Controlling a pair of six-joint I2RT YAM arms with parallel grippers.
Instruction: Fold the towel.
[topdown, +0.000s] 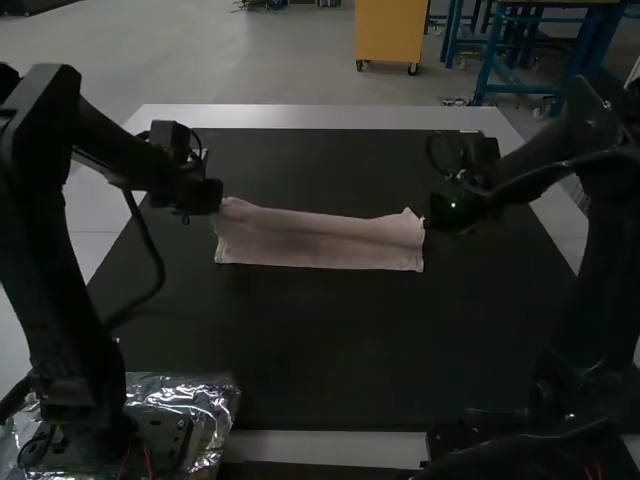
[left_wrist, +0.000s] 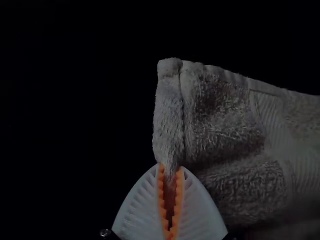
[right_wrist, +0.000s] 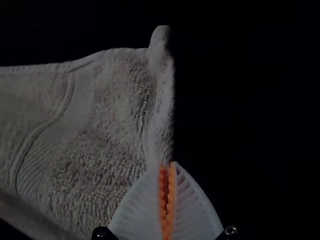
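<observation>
Left wrist view: your left gripper, nearly closed, towel edge pinched between its tips; right wrist view: your right gripper, likewise, opposite edge, presumably for even folding.

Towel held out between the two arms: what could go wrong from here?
The left gripper has only a narrow bite on the end edge of the towel, so a firm pull might slip it free.
The right gripper seems to pinch just the very edge at its end; that grip could be the weaker one.
At the right end a corner pokes up, and the top edge runs uneven, so the next fold may come out crooked.
</observation>
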